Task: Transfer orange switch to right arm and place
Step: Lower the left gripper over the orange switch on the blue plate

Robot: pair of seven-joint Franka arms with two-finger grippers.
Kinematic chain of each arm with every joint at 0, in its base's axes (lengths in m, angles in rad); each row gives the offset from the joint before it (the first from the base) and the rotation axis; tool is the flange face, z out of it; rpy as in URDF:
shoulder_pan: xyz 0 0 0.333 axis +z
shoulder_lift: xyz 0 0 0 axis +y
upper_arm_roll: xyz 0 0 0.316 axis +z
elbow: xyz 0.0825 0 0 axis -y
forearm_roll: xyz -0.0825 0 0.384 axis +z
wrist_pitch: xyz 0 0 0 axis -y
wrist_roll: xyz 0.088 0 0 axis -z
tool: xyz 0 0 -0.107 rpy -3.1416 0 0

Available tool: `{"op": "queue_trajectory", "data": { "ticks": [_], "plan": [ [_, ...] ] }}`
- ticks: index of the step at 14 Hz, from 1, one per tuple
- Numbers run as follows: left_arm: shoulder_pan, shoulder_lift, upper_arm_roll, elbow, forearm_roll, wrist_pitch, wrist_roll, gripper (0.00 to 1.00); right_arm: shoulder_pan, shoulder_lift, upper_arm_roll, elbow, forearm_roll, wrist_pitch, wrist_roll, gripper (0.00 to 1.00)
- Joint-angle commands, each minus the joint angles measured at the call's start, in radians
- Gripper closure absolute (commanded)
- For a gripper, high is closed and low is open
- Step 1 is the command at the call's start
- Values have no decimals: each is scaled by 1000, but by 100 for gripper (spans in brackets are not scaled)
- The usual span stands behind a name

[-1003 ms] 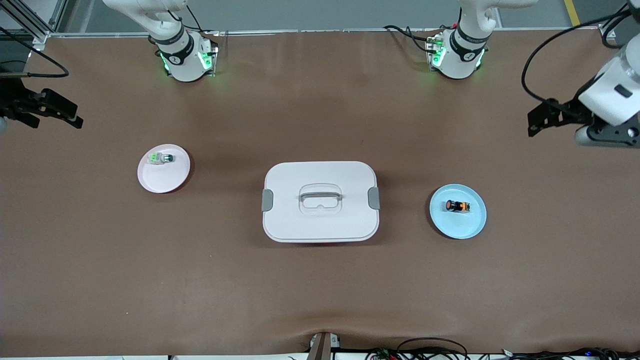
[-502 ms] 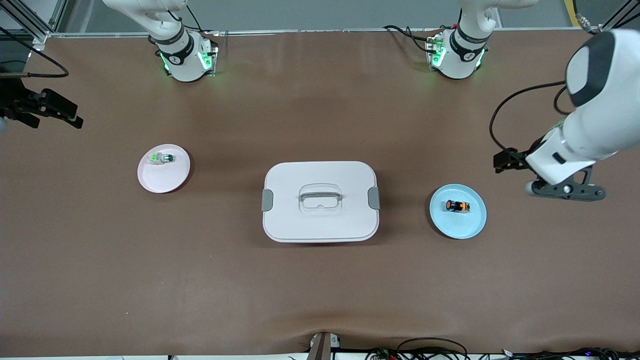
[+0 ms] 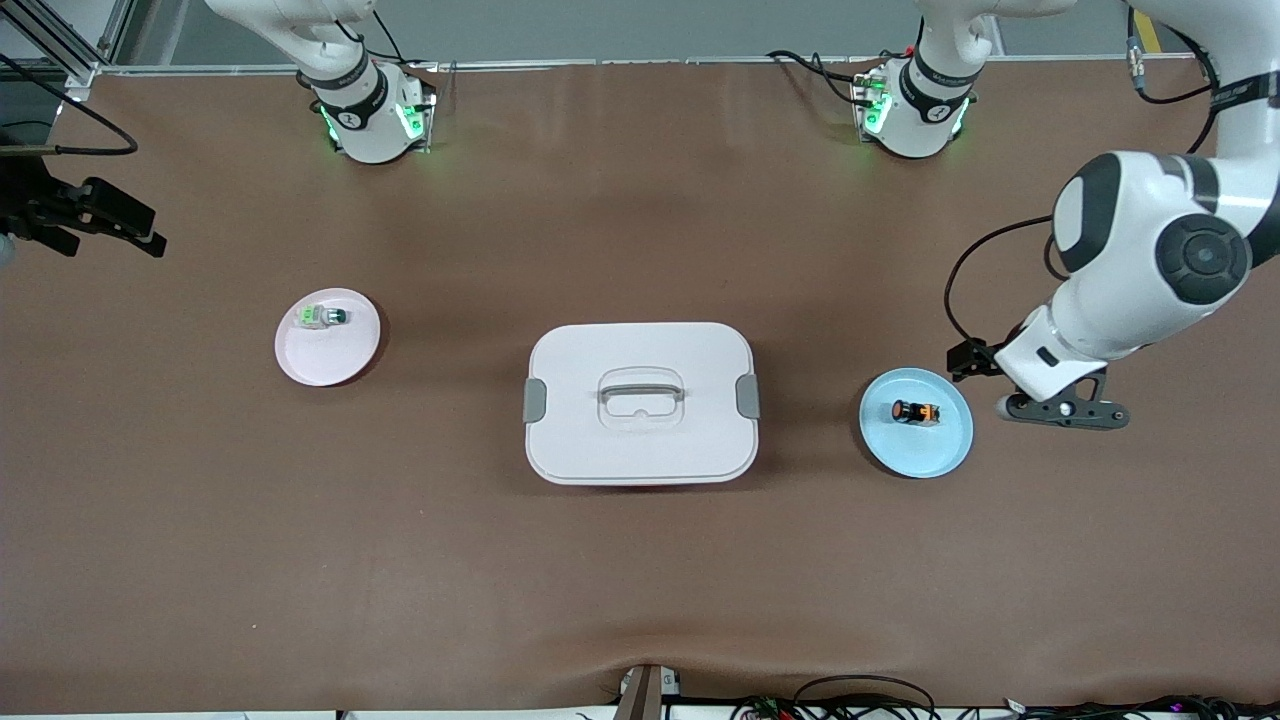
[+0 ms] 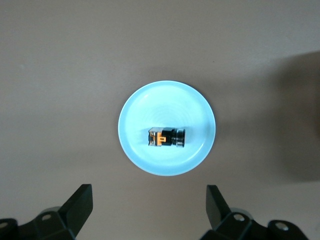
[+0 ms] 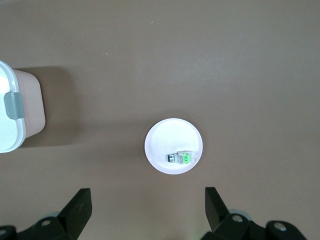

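You see the orange switch lying on its side on the blue plate, toward the left arm's end of the table. The left gripper hangs over bare table just beside that plate, fingers apart and holding nothing. The right gripper waits at the right arm's edge of the table, fingers apart, empty. A white lidded box sits mid-table. A white-and-green switch rests on the pink plate.

Front camera high overhead; wrist cameras face downward.
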Motion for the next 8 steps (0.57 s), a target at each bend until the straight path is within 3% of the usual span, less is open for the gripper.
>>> {"op": "queue_trajectory", "data": {
  "ticks": [1,8],
  "plan": [
    [3,13,-1,-69,-1,104,6,0,-8,-15,4,-11,7,-4,8,0],
    [4,110,-1,-76,3,186,6,0,-10,-16,4,-11,7,-4,8,0]
  ]
}}
